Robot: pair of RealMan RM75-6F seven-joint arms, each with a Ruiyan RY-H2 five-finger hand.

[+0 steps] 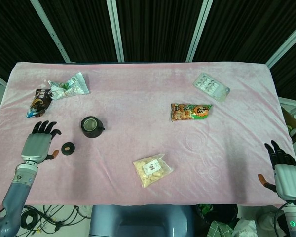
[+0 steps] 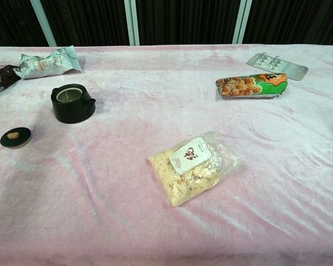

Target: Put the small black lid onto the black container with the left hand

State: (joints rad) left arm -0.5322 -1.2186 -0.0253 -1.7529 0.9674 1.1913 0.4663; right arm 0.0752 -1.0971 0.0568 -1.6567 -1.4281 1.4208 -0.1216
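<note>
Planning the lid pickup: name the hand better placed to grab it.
Left. The left hand is open beside the small black lid, near the black container. The right hand sits at the table's right edge.

Left hand (image 1: 38,144) open just left of small black lid (image 1: 67,148); black container (image 1: 92,127) uncovered nearby
</note>
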